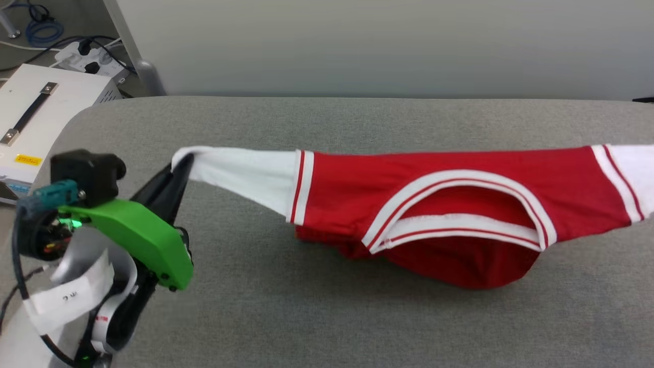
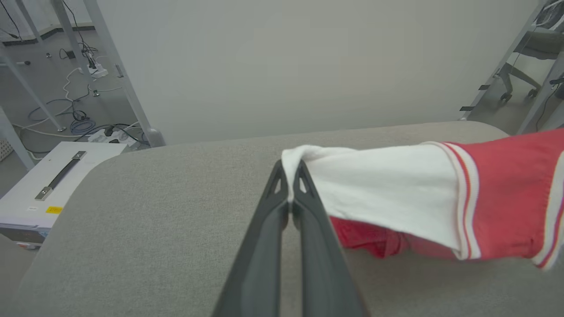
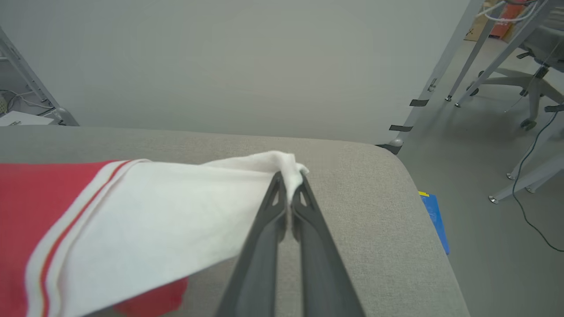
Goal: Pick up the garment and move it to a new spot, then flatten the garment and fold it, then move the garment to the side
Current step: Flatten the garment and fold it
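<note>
Head view, far left: white box with a dark strap handle and a yellow label, on the floor. A power strip with cables sits above it in the upper-left corner.

Lower left: left gripper on a green mount, dark fingers pointing up and right. The jaws are pinched tight on the tip of the garment's white sleeve. In the left wrist view the two fingers meet with only sleeve cloth between them.

Centre: garment is stretched sideways across the grey padded surface, collar side facing the camera. Its ends are raised and the middle sags. Red body sits in the centre-right of the frame. Striped red-white trim marks the seam where the sleeve joins the body. White collar band with red lines gapes open, red inside. The low red bulk under the collar seems to rest on the surface, with a shadow beneath it.

Right: second white sleeve runs off the right edge of the frame.

Right wrist view: right gripper is in mid-frame, jaws closed on the bunched tip of that white sleeve. Red cloth is at the frame's left. A blue-yellow item lies on the floor right of the surface, and an office chair is at upper right.
</note>
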Robot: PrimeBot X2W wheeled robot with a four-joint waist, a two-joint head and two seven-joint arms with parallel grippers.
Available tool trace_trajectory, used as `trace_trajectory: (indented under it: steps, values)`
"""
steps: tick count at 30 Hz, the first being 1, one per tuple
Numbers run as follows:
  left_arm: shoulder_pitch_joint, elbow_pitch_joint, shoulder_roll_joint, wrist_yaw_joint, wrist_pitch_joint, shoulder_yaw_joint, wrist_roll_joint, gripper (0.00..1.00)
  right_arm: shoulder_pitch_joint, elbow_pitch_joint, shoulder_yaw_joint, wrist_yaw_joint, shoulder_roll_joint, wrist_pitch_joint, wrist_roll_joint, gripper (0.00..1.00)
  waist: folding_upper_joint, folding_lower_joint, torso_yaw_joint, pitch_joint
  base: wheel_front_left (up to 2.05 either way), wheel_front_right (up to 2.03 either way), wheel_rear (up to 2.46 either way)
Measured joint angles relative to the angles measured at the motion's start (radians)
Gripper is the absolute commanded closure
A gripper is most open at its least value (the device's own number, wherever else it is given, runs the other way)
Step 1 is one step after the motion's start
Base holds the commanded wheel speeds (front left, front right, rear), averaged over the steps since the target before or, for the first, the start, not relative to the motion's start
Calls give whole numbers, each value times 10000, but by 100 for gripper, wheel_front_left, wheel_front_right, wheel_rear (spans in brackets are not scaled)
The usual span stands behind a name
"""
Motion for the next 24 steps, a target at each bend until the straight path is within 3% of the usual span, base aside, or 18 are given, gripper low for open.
trace_trajectory:
  steps: [11, 24]
  values:
    - [-2666, -328, 399, -408, 234, 704, -104, 100, -3432, 244, 679, 0, -629, 54, 178, 100, 0, 0, -241, 402, 0, 0, 0]
    - [-7206, 2263, 830, -1638, 376, 692, -192, 100, -8104, 2911, 2169, 2, -989, -993, -529, 100, 0, 0, -385, 1963, 0, 0, 0]
